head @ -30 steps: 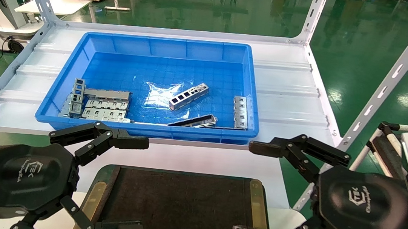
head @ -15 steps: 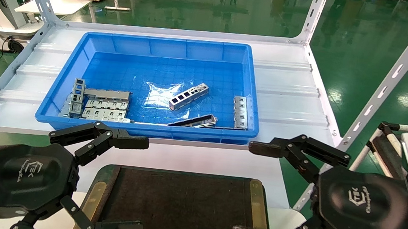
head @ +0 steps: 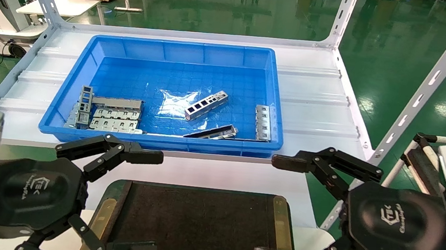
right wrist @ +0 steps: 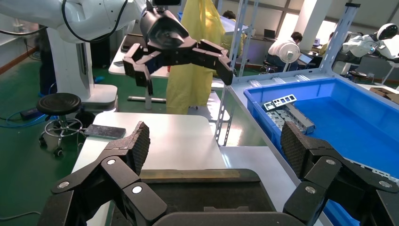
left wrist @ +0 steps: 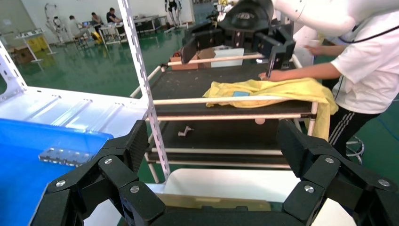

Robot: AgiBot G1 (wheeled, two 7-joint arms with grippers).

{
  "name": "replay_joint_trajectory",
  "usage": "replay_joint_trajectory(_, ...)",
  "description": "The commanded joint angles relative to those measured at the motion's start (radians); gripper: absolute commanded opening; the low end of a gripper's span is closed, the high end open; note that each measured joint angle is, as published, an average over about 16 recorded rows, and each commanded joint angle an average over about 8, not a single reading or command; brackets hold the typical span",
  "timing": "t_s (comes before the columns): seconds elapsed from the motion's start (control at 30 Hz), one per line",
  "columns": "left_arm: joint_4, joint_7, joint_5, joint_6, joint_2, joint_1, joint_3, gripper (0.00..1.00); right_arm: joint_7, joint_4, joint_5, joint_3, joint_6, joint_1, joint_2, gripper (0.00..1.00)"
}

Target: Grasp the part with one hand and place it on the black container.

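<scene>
The part (head: 206, 105), a silver bracket with a row of rectangular windows, lies slanted on the floor of the blue bin (head: 173, 49), near its middle. The black container (head: 196, 221), a flat dark tray with olive-gold side strips, lies on the white table at the near edge; it also shows in the right wrist view (right wrist: 197, 188). My left gripper (head: 148, 202) is open and empty at the tray's left side. My right gripper (head: 274, 207) is open and empty at the tray's right side. Both hang nearer to me than the bin.
Other metal pieces lie in the bin: a stack of grey plates (head: 110, 114) at its left, a dark narrow strip (head: 212, 132) and another bracket (head: 263, 122) near the front wall. White shelf posts (head: 416, 99) rise at the right. My own other gripper (right wrist: 179, 47) shows beyond in each wrist view.
My left gripper has shifted very slightly. Nothing else has moved.
</scene>
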Motion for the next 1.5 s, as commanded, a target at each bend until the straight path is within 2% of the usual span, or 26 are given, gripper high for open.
replay_joint_trajectory(0.03, -0.002, 0.0, 0.007, -0.001, 0.0, -0.002, 0.002, 1.0, 0.0, 0.0, 0.0, 0.0, 0.0, 0.0, 0.0, 1.0)
replay_joint_trajectory(0.3, 0.012, -0.028, 0.109, -0.086, 0.047, -0.063, 0.039, 1.0, 0.0, 0.0, 0.0, -0.001, 0.0, 0.0, 0.0, 1.0)
replay_joint_trajectory(0.6, 0.152, -0.068, 0.267, -0.192, 0.186, -0.196, 0.119, 1.0, -0.001, 0.0, 0.001, -0.002, 0.0, 0.001, 0.0, 1.0)
replay_joint_trajectory(1.03, 0.558, -0.015, 0.47, -0.396, 0.454, -0.404, 0.21, 1.0, -0.001, -0.001, 0.002, -0.003, 0.001, 0.001, 0.001, 1.0)
replay_joint_trajectory(1.5, 1.033, 0.135, 0.557, -0.622, 0.701, -0.561, 0.243, 1.0, -0.002, -0.001, 0.002, -0.004, 0.001, 0.001, 0.001, 1.0)
